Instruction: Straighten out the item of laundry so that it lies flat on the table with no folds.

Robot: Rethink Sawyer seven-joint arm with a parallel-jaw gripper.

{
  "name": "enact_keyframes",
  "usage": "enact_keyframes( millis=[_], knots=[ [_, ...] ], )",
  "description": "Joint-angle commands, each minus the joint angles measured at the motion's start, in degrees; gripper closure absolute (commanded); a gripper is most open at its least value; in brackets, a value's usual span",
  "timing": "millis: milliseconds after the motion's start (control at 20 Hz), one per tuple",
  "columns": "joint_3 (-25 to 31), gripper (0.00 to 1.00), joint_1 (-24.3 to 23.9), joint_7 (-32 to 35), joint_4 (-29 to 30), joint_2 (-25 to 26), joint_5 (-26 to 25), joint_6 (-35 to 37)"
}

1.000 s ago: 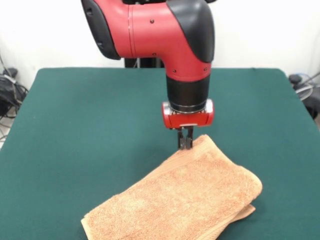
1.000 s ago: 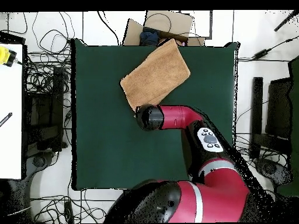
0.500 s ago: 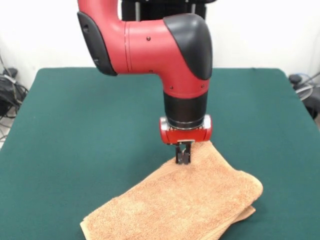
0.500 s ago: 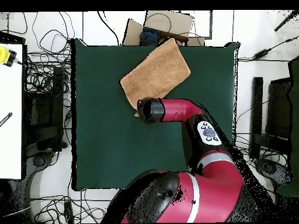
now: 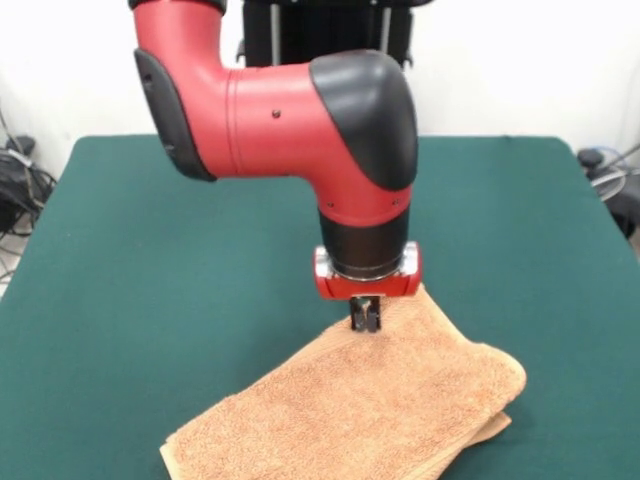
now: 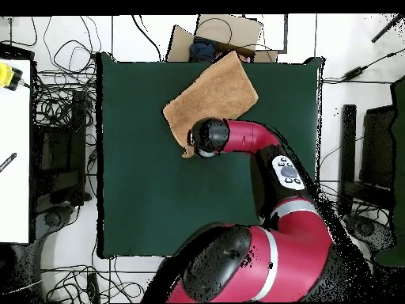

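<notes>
The item of laundry is an orange-tan terry towel lying slantwise on the near middle part of the green table. It is folded over, with a second layer showing under its right end. My gripper points straight down from the red and black arm and its tip meets the towel's far corner. In the overhead view the towel lies near the table's top edge, and the arm's wrist covers its lower corner and hides the gripper.
A cardboard box sits just past the table's edge beside the towel. Cables lie on the floor around the table, and a white bench stands at the left. Bare green top stretches left of the towel.
The arm has reached further over the table and come down. The gripper went from just beyond the towel's far corner to resting on that corner. The towel has not shifted.
</notes>
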Motion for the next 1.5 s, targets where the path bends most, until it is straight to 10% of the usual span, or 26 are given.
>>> enact_keyframes(
  millis=[50,1000,1250,1500],
  knots=[
    [6.64,0.00,-1.88,-1.87,-8.14,14.43,-2.49,-13.98],
    [1.69,0.00,1.43,6.40,-5.86,8.51,-2.16,-5.68],
    [0.50,0.00,2.55,6.21,3.48,-9.11,-1.45,-0.86],
    [1.72,0.00,2.66,1.47,0.76,-13.18,0.12,7.94]
  ],
)
